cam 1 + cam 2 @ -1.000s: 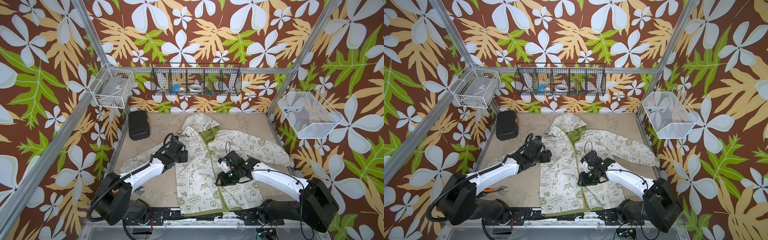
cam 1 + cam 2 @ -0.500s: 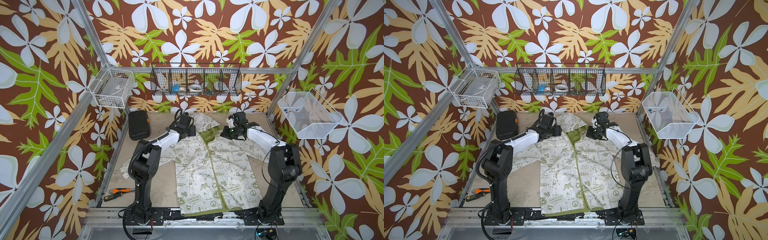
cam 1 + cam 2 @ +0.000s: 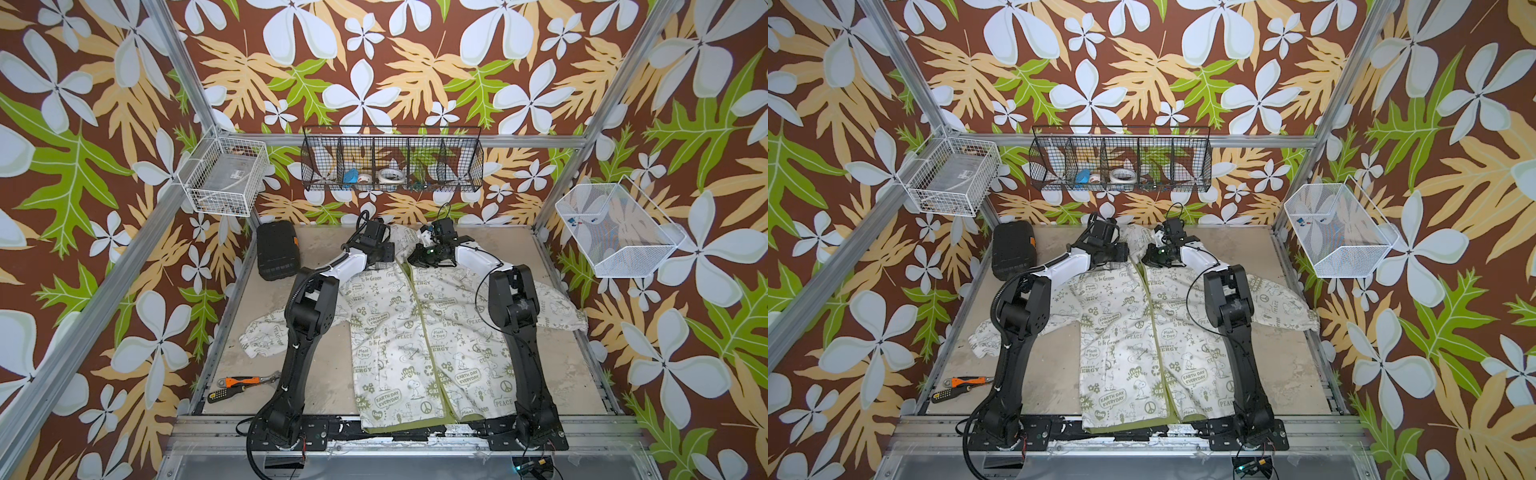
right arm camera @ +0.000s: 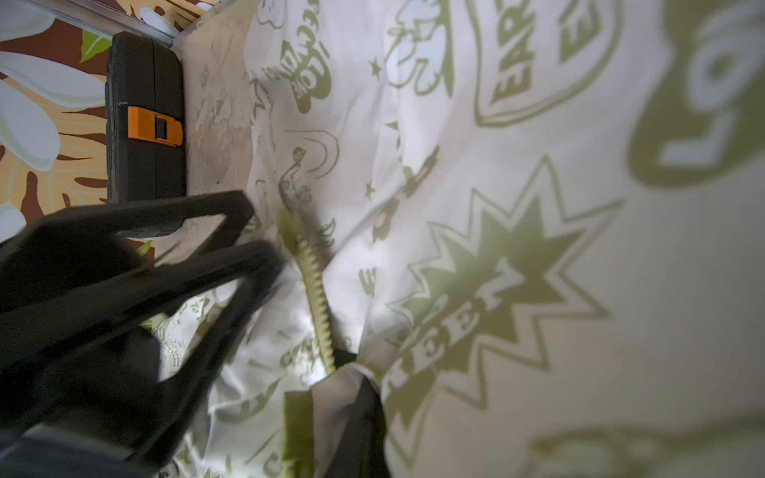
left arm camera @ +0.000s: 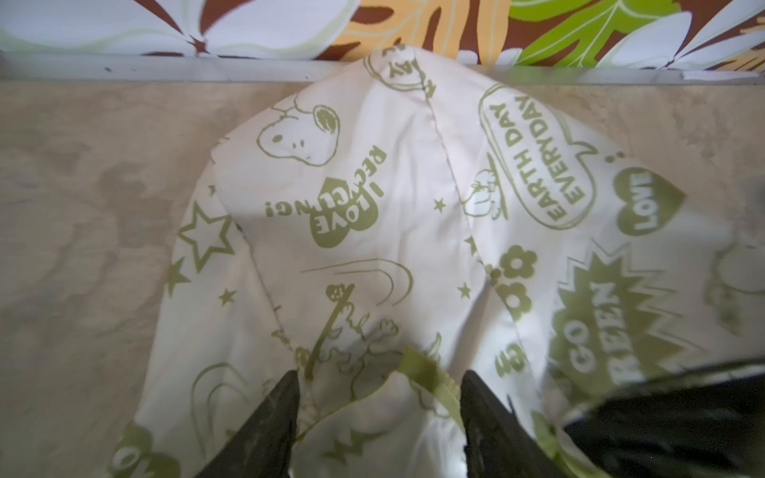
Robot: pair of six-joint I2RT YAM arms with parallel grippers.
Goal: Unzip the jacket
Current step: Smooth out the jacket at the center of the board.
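Jacket (image 3: pixel 399 332) lies flat down middle of desk (image 3: pixel 565 374), hood at far edge, zipped; left gripper (image 5: pixel 378 376) open astride collar, right gripper (image 4: pixel 331 401) pinched shut on jacket at zipper (image 4: pixel 314 289) top.

We count one jacket (image 3: pixel 399 332); two arms (image 3: pixel 307 316); two white baskets (image 3: pixel 224 176); one black basket (image 3: pixel 392 160); one black case (image 3: pixel 277 249); two hand tools (image 3: pixel 243 381) on the table (image 3: pixel 328 374).

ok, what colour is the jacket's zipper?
Olive green zipper on the cream jacket, clearest in the right wrist view.
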